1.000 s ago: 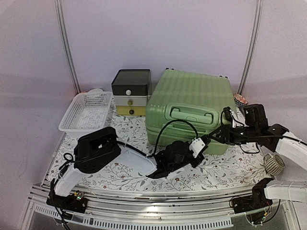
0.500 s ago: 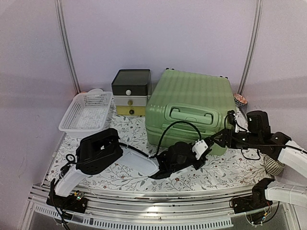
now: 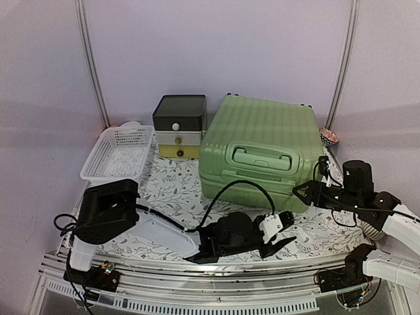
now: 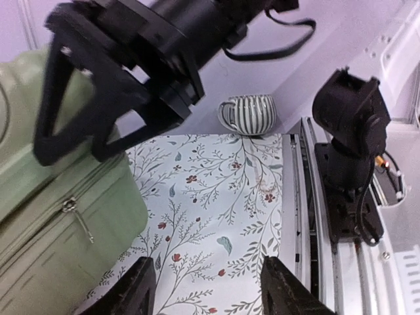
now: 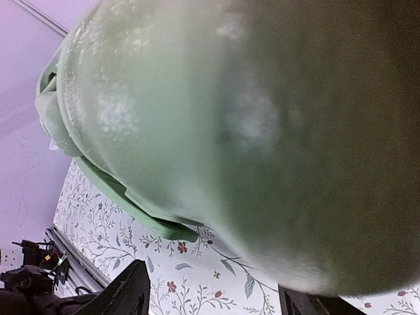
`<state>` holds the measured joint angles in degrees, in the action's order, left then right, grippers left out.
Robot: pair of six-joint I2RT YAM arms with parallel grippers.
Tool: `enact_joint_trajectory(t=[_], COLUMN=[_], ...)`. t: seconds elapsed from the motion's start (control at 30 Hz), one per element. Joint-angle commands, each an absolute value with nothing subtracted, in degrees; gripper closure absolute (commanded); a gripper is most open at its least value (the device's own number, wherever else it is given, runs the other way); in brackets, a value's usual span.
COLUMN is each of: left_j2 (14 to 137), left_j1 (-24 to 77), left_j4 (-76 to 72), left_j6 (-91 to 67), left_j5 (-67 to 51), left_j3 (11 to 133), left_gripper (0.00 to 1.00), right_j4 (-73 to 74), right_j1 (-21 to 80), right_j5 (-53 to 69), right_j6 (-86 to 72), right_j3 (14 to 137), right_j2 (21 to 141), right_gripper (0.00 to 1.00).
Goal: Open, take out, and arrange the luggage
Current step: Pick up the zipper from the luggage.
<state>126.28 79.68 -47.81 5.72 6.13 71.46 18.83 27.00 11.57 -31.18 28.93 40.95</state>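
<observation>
The luggage (image 3: pixel 257 147) is a big light-green ribbed suitcase lying shut on the floral cloth, its recessed handle (image 3: pixel 262 157) facing me. My left gripper (image 3: pixel 287 230) hovers open over the cloth just in front of the suitcase's near right corner, holding nothing. In the left wrist view (image 4: pixel 210 296) the suitcase's side (image 4: pixel 46 223) and a zipper pull (image 4: pixel 71 207) lie to the left. My right gripper (image 3: pixel 299 192) stands open beside that same corner; in the right wrist view (image 5: pixel 216 300) the green shell (image 5: pixel 262 125) fills the frame just past the empty jaws.
A dark-lidded white-and-yellow drawer box (image 3: pixel 179 126) stands left of the suitcase, with a white mesh basket (image 3: pixel 118 152) further left. A striped mug (image 3: pixel 375 226) sits at the right edge, and a small bowl (image 3: pixel 328 136) lies behind the suitcase's right side.
My left gripper has opened and pulled back from the suitcase toward the near edge; the left arm's elbow swung left. My right gripper opened wider and drew back to the right.
</observation>
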Motion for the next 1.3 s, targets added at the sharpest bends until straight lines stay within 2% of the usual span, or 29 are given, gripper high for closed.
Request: enact_joint_trajectory(t=[0.0, 0.13, 0.27, 0.43, 0.53, 0.73, 0.83, 0.9, 0.93, 1.17, 1.27], left_j2=[119.0, 113.8, 109.4, 108.2, 107.1, 98.6, 97.7, 97.7, 97.6, 96.3, 97.5], left_j1=[79.2, 79.2, 79.0, 78.6, 78.7, 78.6, 78.6, 78.6, 78.6, 77.5, 76.7], left_j4=[-48.9, -44.4, -33.4, -15.8, -9.0, -22.0, -19.7, -18.4, -18.3, -25.7, -27.7], left_j6=[2.6, -2.0, -8.5, -17.8, -23.2, -23.7, -25.2, -26.1, -26.4, -32.9, -37.6], left_j5=[10.0, 13.6, 17.3, 23.2, 28.7, 25.6, 25.4, 24.9, 24.4, 19.8, 19.0], left_j3=[66.8, 63.6, 64.8, 69.3, 69.1, 55.9, 56.7, 57.4, 57.4, 54.6, 54.8], left_gripper=[0.38, 0.18, 0.02, 0.02, 0.02, 0.02, 0.02, 0.02, 0.02, 0.04, 0.07], right_j4=[19.6, 20.1, 23.0, 26.7, 30.9, 30.8, 30.2, 30.9, 31.0, 26.3, 25.4], right_j1=[27.3, 27.2, 27.2, 27.2, 27.2, 27.2, 27.2, 27.2, 27.2, 27.2, 27.8], right_j5=[5.7, 4.1, 1.1, -4.5, -9.2, -5.0, -4.3, -6.0, -6.4, -1.2, 1.3], right_j6=[-32.6, -33.0, -32.4, -34.6, -42.6, -41.8, -41.4, -42.6, -43.6, -41.0, -38.9], right_j3=[28.3, 28.3, 30.3, 32.6, 33.7, 34.3, 34.0, 33.9, 33.9, 29.4, 29.0], right_j2=[39.8, 39.2, 39.1, 38.2, 38.1, 38.1, 36.8, 36.2, 36.1, 36.3, 38.2], right_gripper=[0.31, 0.31, 0.32, 0.34, 0.38, 0.37, 0.29, 0.03, 0.01, 0.00, 0.18])
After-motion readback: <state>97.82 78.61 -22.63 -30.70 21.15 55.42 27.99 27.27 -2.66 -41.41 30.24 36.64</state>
